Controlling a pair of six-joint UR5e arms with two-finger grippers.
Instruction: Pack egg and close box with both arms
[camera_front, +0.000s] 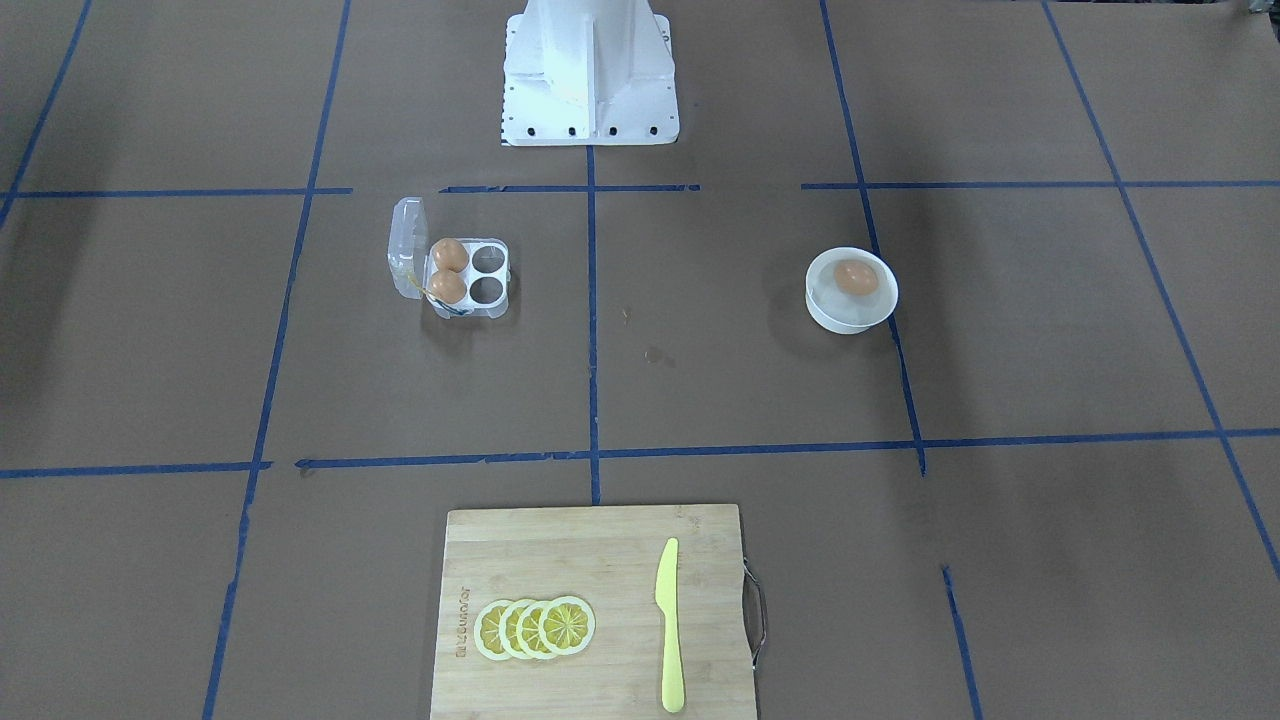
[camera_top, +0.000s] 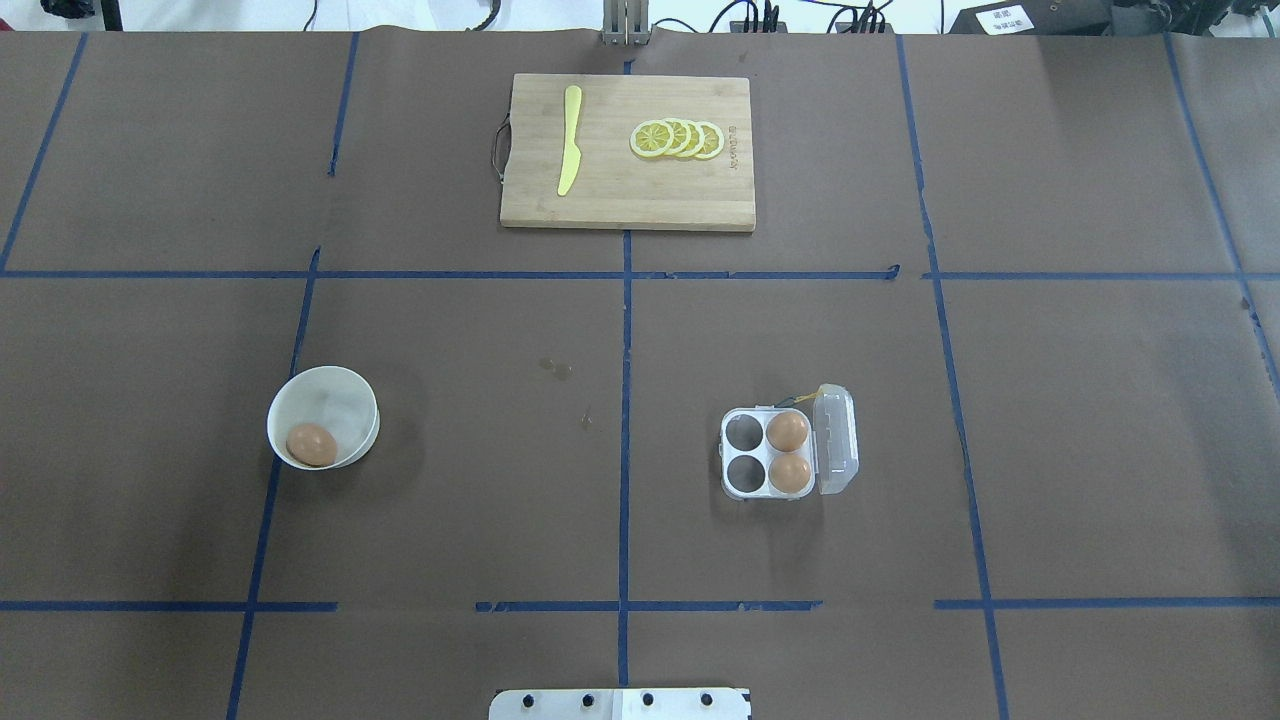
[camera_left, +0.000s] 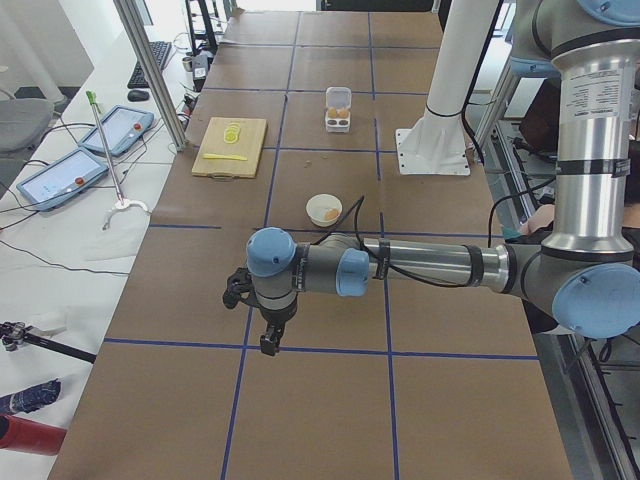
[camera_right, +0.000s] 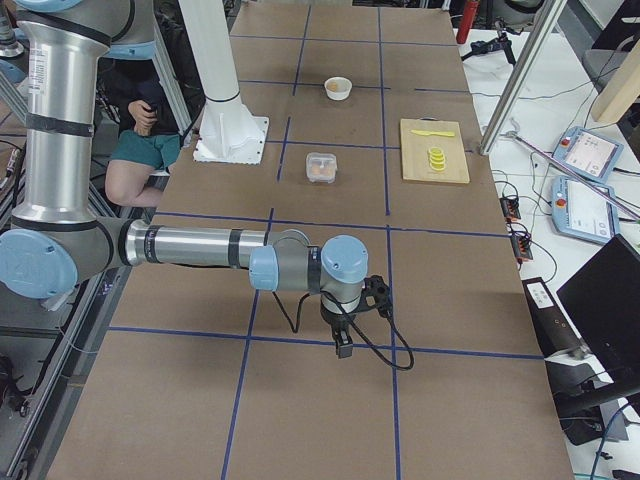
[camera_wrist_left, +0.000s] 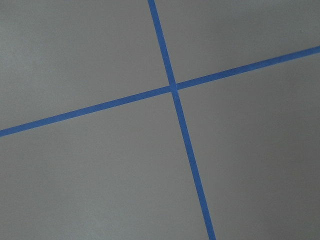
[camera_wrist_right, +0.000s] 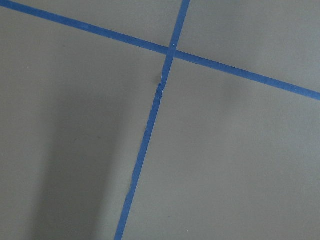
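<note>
One brown egg (camera_front: 854, 277) (camera_top: 311, 444) lies in a round white bowl (camera_front: 848, 323) (camera_top: 326, 373) on my left side. The clear four-cup box (camera_front: 488, 291) (camera_top: 743, 433) stands on my right side with its lid (camera_front: 407, 245) (camera_top: 837, 440) open. Two more brown eggs (camera_top: 788, 431) fill the cups nearest the lid; the other two cups are empty. My left gripper (camera_left: 270, 343) hangs over bare table far from the bowl. My right gripper (camera_right: 343, 349) hangs far from the box. Both show only in side views, so I cannot tell their state. The wrist views show only table and tape.
A wooden cutting board (camera_front: 590, 560) with several lemon slices (camera_front: 535, 627) and a yellow knife (camera_front: 668, 625) lies at the far edge. The white base pedestal (camera_front: 590, 75) stands between the arms. A seated person (camera_right: 140, 140) is behind the robot.
</note>
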